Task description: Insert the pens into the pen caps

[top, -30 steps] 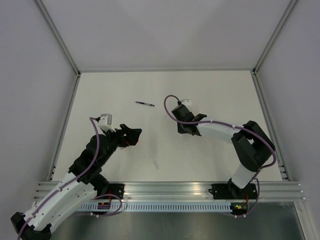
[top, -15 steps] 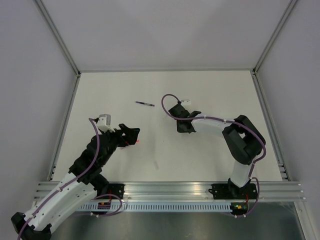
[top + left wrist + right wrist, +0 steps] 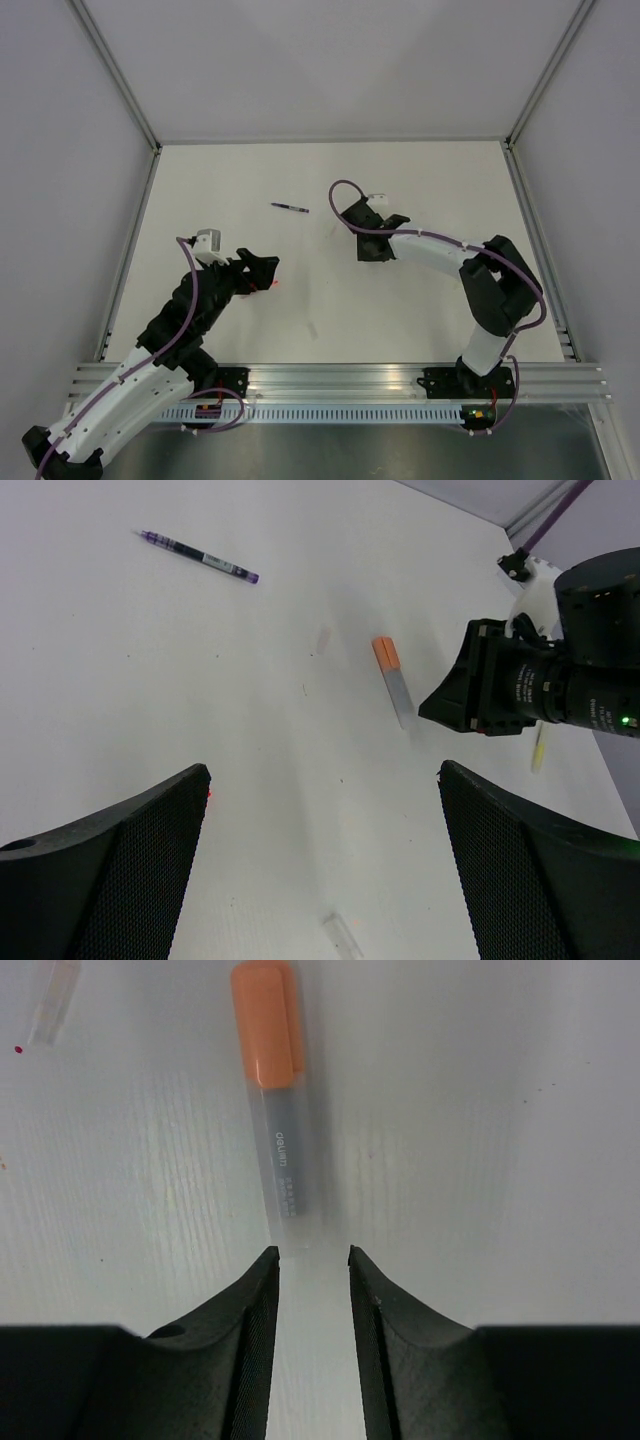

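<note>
Orange-capped pen (image 3: 285,1150) lies on bench (image 3: 480,1110) just off right pincer (image 3: 312,1255) tips, fingers parted, empty. Left pincer (image 3: 322,770) wide open. Lift straight, don't roll it.

A pen (image 3: 275,1100) lies on the table (image 3: 400,310), just before the right fingers (image 3: 247,1355).

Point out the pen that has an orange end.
The grey-barrelled pen lying just ahead of the right gripper; the purple pen and the pale yellow pen show no orange.

Left gripper (image 3: 266,272) sits left of centre, jaws spread wide; right gripper (image 3: 313,1255) jaws narrowly parted, empty
</note>
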{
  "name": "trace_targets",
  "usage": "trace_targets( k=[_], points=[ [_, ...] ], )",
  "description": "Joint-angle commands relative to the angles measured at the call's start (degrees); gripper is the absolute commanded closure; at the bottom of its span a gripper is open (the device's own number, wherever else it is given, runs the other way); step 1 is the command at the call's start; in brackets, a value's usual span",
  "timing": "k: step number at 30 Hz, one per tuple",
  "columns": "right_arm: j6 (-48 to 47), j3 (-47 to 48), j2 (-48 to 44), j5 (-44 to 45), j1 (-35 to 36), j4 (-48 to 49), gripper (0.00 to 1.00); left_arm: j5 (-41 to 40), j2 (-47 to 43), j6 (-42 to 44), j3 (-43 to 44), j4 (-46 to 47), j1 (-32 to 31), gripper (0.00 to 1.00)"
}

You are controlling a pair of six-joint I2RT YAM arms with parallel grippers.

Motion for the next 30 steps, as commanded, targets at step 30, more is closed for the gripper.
trace_targets(
  k=[30],
  points=[
    [10.40,-15.47,-15.27,6.71,-34.78,-9.05,0.42,1.88,-2.55,1.21,-0.67,1.05,-0.17,0.01]
  ],
)
